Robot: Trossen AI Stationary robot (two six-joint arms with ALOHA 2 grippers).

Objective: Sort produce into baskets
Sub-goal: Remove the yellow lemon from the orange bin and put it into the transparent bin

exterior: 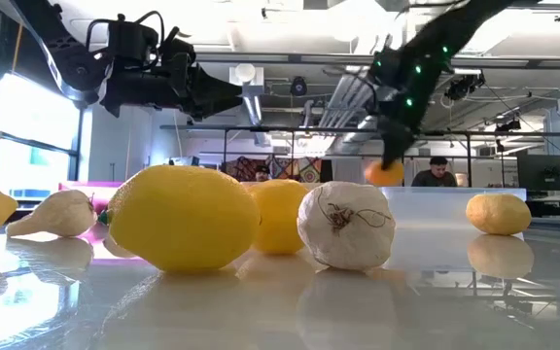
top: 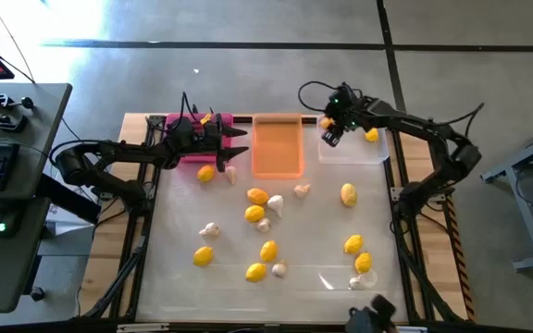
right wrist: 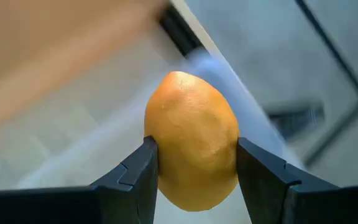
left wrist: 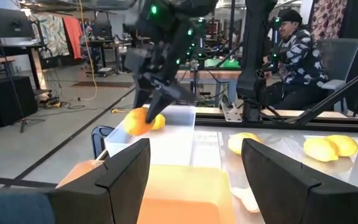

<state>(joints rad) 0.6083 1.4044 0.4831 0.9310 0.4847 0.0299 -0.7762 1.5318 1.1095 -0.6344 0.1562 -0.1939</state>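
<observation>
The pale, glossy counter (top: 179,277) carried three baskets in a row along its far edge: magenta-pink (top: 185,155), orange (top: 277,148) and clear (top: 352,150). Scattered nearer lay yellow lemons (top: 258,196), whitish garlic bulbs (top: 210,229) and a clear plastic scrap (top: 327,277).

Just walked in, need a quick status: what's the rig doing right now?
It is sorting produce into baskets. The right gripper has its jaws shut on a lemon and holds it above the clear basket at the table's far right, where another lemon already lies. The left gripper hovers open and empty over the pink basket, next to the orange basket. Many lemons and garlic bulbs, such as one lemon and one bulb, are unsorted on the table.
</observation>
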